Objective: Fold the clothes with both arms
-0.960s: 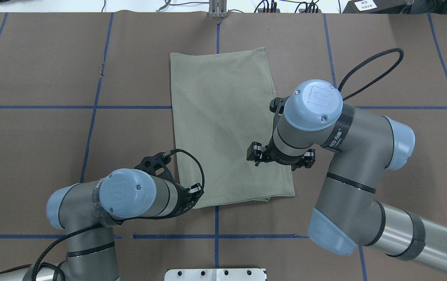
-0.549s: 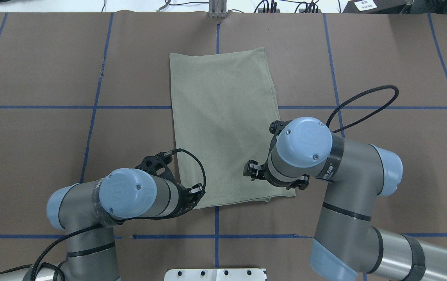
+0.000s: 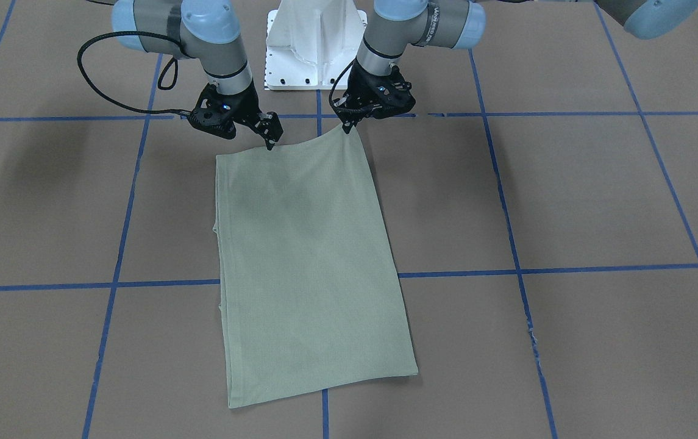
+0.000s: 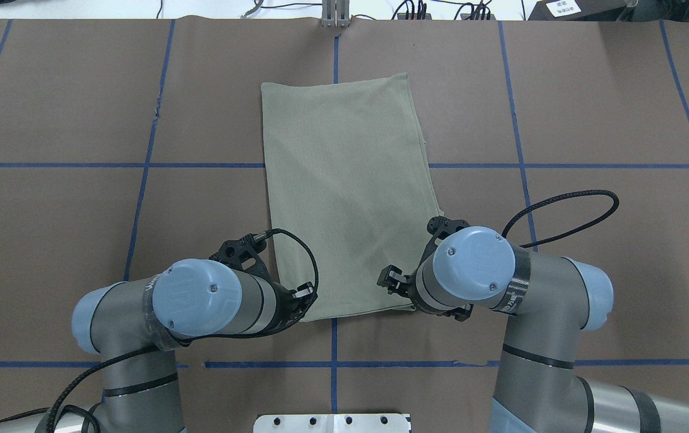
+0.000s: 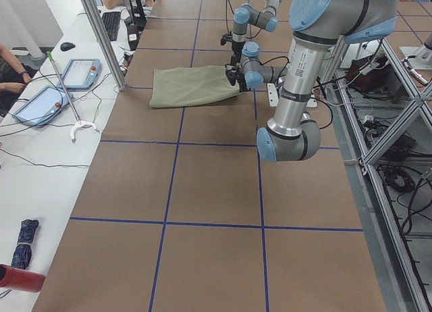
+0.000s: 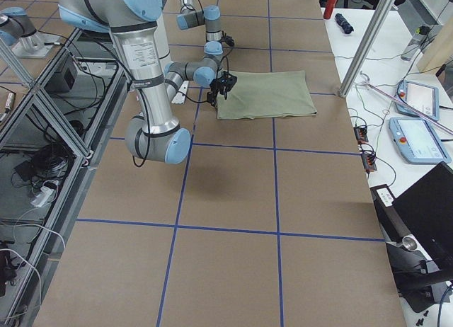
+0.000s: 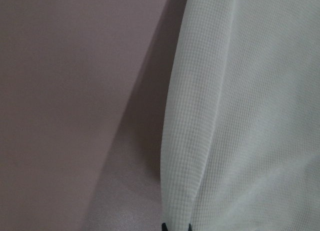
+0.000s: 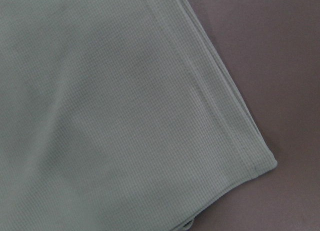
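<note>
The sage-green shirt [image 4: 344, 192] lies folded into a long rectangle on the brown table, also seen in the front view [image 3: 306, 262]. My left gripper [image 3: 347, 127] is shut on its near-left corner, which rises slightly off the table. The left wrist view shows the cloth edge [image 7: 200, 141] running down between two black fingertips. My right gripper [image 3: 265, 140] hovers at the near edge by the near-right corner, its jaws apparently apart, both fingertips still above the cloth. That corner [image 8: 265, 163] lies flat in the right wrist view, with no fingers in sight. From overhead the right gripper's jaws show past the wrist [image 4: 470, 264].
The white pedestal base [image 4: 332, 423] stands at the near table edge between the arms. Blue tape lines [image 4: 139, 198] grid the brown table cover. Beyond the far edge are a metal post [image 5: 101, 35] and a side desk with tablets [image 5: 81, 72].
My right arm has travelled back along the shirt's right edge, from mid-length to the near-right corner. The left arm and the shirt have stayed put.
</note>
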Action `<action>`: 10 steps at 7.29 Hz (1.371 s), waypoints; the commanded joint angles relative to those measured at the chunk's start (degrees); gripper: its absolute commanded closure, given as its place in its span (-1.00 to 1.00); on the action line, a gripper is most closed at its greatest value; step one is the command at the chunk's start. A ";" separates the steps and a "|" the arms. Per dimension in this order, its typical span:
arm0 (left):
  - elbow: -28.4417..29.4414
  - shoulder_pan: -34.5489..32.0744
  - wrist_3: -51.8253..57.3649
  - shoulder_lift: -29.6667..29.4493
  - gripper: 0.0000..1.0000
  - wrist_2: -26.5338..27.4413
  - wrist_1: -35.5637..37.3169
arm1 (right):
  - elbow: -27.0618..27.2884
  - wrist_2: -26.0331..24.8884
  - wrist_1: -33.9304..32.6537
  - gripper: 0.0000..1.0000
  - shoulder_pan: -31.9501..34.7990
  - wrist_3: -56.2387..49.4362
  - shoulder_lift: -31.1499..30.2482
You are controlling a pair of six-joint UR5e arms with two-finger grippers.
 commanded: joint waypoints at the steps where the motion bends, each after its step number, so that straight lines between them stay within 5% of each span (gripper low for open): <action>1: -0.14 0.00 0.00 -0.01 1.00 0.00 0.00 | -2.07 -0.03 -0.02 -1.00 -0.40 1.79 0.26; 6: -0.58 0.00 0.00 0.08 1.00 0.00 0.00 | -3.66 -0.03 0.51 -0.98 -0.93 1.79 0.26; 8: -0.58 0.00 0.00 0.08 1.00 0.00 0.00 | -3.66 0.06 0.60 0.42 -0.93 1.70 0.26; 10: -0.58 0.00 0.00 0.08 1.00 0.00 0.00 | -3.66 0.15 0.60 0.96 -1.02 1.44 0.26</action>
